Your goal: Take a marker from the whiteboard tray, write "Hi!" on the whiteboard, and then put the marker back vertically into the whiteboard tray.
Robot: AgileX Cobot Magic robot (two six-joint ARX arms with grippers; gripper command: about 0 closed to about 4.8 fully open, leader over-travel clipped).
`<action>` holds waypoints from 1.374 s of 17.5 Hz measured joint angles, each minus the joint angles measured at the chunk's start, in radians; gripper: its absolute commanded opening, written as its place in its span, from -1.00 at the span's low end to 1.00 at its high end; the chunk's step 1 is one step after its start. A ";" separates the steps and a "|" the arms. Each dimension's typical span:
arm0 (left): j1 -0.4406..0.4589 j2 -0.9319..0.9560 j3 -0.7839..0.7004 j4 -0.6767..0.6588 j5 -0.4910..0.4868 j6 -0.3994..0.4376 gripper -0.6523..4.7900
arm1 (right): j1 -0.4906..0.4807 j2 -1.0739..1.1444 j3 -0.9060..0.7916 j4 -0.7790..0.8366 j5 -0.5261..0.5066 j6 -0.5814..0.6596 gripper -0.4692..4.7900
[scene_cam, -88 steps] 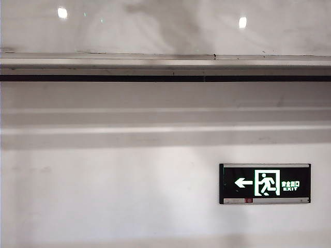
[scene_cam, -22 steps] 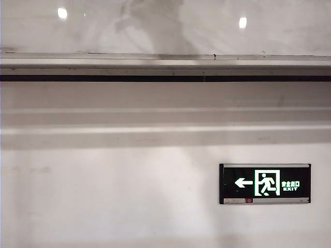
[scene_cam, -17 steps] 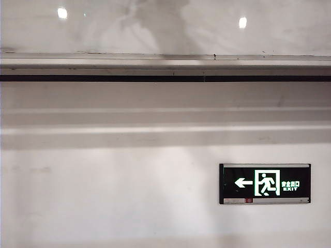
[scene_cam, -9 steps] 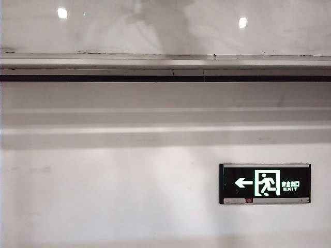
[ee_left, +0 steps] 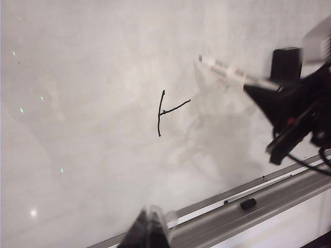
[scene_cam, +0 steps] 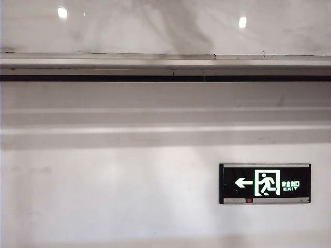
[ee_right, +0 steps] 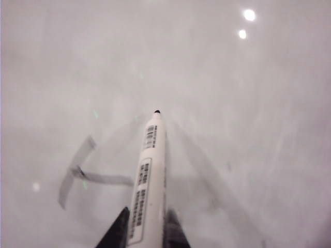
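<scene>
Reflected on the whiteboard (scene_cam: 165,26), the arm's shadow has shifted. Your right end effector (ee_right: 146,227) is clamped on the marker (ee_right: 150,170), tip at the board beside a vertical stroke with a crossbar (ee_left: 164,111). Left end effector (ee_left: 150,230): jaws together, empty, near the whiteboard tray (ee_left: 269,199).

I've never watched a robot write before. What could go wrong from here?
The right gripper holds the marker only near its back end, so pressing the tip on the whiteboard might tilt or slip it. Only an upright stroke and a crossbar are drawn; the next stroke could land crooked or apart from them. A small black piece, perhaps a cap, lies in the whiteboard tray and could obstruct the return.
</scene>
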 measured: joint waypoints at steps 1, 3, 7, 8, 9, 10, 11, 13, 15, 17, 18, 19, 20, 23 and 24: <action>0.000 0.000 0.000 0.000 0.000 0.000 -0.78 | -0.006 0.005 -0.004 -0.014 0.000 0.000 -0.83; 0.000 0.000 0.000 0.000 0.000 0.000 -0.78 | -0.007 0.013 -0.005 -0.029 -0.002 0.000 -0.83; 0.000 0.000 0.000 0.000 0.000 0.000 -0.78 | -0.006 0.020 -0.004 -0.034 -0.027 0.000 -0.83; 0.000 0.000 0.000 0.000 0.000 0.000 -0.78 | -0.007 0.027 -0.004 -0.032 -0.027 0.000 -0.83; 0.000 0.000 0.000 0.000 0.000 0.000 -0.78 | -0.008 0.035 -0.004 -0.034 -0.027 0.000 -0.83; 0.000 0.000 0.000 0.000 0.000 0.000 -0.78 | -0.009 0.042 -0.005 -0.038 -0.029 0.000 -0.83; 0.000 0.000 0.000 0.000 0.000 0.000 -0.78 | -0.011 0.043 -0.005 -0.046 -0.034 0.000 -0.83; 0.000 0.000 0.000 0.000 0.000 0.000 -0.78 | -0.013 0.042 -0.004 -0.058 -0.033 0.000 -0.83; 0.000 0.000 0.000 0.000 0.000 0.000 -0.78 | -0.013 0.040 -0.004 -0.073 -0.023 0.000 -0.83; 0.000 0.000 0.000 0.000 0.000 0.000 -0.78 | -0.012 0.040 -0.003 -0.103 -0.019 0.000 -0.83; 0.000 0.000 0.000 0.000 0.000 0.000 -0.78 | -0.012 0.040 -0.003 -0.117 -0.018 0.000 -0.83; 0.000 0.000 0.000 0.000 0.000 0.000 -0.78 | -0.012 0.040 -0.003 -0.135 -0.018 0.001 -0.83; 0.000 0.000 0.000 0.000 0.000 0.000 -0.78 | -0.012 0.040 -0.003 -0.152 -0.018 0.003 -0.83; 0.000 0.000 0.000 0.000 0.000 0.000 -0.78 | -0.011 0.040 -0.003 -0.209 -0.018 0.012 -0.83; 0.000 0.000 0.000 0.000 0.000 0.000 -0.78 | -0.011 0.040 -0.003 -0.239 -0.018 0.024 -0.83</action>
